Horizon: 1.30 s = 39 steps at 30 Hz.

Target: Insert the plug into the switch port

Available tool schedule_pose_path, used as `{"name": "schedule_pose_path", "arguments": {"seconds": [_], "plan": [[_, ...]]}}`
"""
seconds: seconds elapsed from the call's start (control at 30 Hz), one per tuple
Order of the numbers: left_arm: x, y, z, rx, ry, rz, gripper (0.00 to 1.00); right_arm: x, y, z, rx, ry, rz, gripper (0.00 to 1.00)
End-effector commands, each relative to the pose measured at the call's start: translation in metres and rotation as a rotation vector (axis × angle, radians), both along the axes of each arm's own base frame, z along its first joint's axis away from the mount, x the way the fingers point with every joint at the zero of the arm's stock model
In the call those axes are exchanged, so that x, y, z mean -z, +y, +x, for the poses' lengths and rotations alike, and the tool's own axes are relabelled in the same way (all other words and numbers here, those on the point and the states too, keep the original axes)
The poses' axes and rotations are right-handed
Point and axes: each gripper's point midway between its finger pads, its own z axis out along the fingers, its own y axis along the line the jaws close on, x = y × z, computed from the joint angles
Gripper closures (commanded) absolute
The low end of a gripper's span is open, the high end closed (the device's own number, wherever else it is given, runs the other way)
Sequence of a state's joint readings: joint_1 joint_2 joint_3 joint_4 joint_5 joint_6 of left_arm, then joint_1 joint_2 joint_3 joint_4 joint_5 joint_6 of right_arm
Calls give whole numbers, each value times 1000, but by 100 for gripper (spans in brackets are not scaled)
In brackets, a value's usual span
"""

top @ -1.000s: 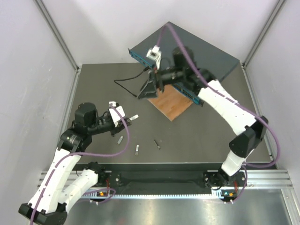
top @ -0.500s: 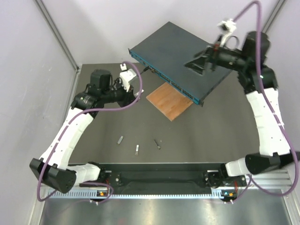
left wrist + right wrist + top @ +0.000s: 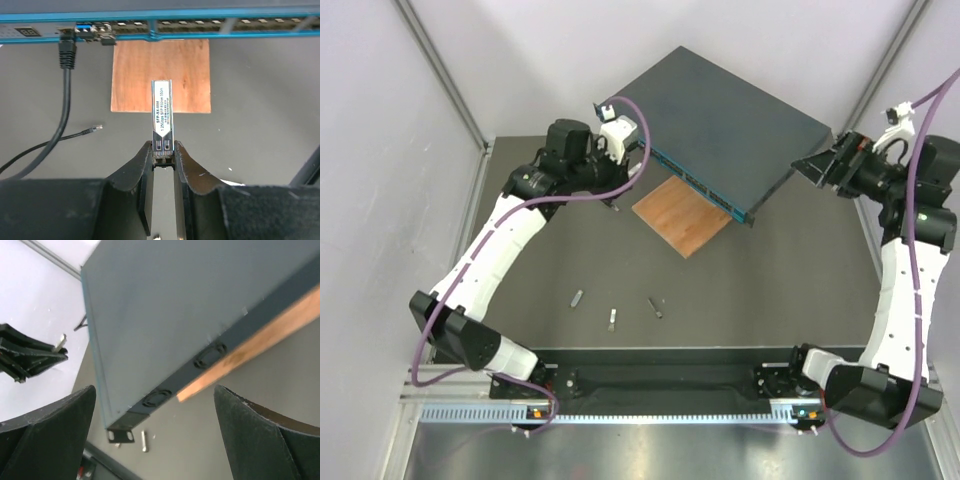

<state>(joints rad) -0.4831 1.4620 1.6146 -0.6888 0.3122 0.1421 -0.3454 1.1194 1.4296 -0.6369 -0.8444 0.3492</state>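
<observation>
The switch (image 3: 725,120) is a dark blue-grey box at the back, its teal front face raised above a wooden board. My left gripper (image 3: 618,188) is in front of that face and is shut on the plug (image 3: 163,112), a silver SFP module that sticks out past the fingertips (image 3: 150,155). In the left wrist view the plug points at the board, with the row of sockets (image 3: 200,22) above it and apart from it. My right gripper (image 3: 817,165) is open and empty off the switch's right corner. The right wrist view shows the switch's top and side (image 3: 190,305) between its wide-open jaws.
A black cable (image 3: 67,50) is plugged in at the left end of the front face, and a loose cable end (image 3: 95,129) lies on the table. The wooden board (image 3: 682,215) sticks out under the switch. Three small metal pieces (image 3: 612,317) lie near the front.
My left arm has swung from the near left up to the switch's front face with the plug. My right arm has moved from the switch's front to its right side.
</observation>
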Motion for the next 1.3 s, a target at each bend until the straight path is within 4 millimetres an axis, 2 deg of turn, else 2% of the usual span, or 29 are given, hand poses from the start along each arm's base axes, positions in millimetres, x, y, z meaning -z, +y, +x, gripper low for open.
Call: {"name": "schedule_pose_path", "arguments": {"seconds": [0.0,0.07,0.1,0.17,0.23,0.27,0.3,0.37,0.47,0.73,0.8,0.83,0.93,1.03,1.07,1.13,1.17,1.27], "plan": [[-32,-4,14,-45,-78,-53,100,30,-1,5,12,107,98,0],[-33,-4,17,-45,-87,-42,100,37,-3,12,19,112,120,0],[-31,-5,17,-37,-87,-36,100,49,-1,13,14,144,160,0],[-26,-6,16,-5,-90,-11,100,53,-1,21,7,128,188,0],[-21,-6,15,6,-83,4,100,64,3,21,-10,158,245,0],[-18,-6,16,7,-80,11,100,57,3,26,-23,103,242,0],[-15,-5,17,-2,-76,20,100,63,7,24,-42,127,290,0],[-12,-4,18,-6,-75,24,100,57,9,28,-62,78,299,0],[-6,-5,19,-7,-65,27,100,62,16,30,-93,86,339,0],[-3,-13,27,-2,-73,50,100,54,34,42,-169,44,398,0],[-1,-15,32,-21,-76,59,100,55,37,45,-178,50,402,4],[-2,-16,33,-28,-78,59,100,55,38,45,-181,48,401,7],[-3,-19,39,-55,-87,65,100,55,42,45,-187,44,400,30],[-4,-22,45,-83,-86,61,100,55,48,43,-201,44,396,44],[-2,-24,47,-87,-83,63,100,55,52,41,-211,47,395,53],[-6,-23,51,-105,-91,62,100,57,53,41,-213,47,385,62],[-5,-23,54,-112,-92,64,100,57,54,41,-215,48,381,72],[-8,-23,59,-131,-98,65,100,58,55,41,-216,50,380,88]]}}
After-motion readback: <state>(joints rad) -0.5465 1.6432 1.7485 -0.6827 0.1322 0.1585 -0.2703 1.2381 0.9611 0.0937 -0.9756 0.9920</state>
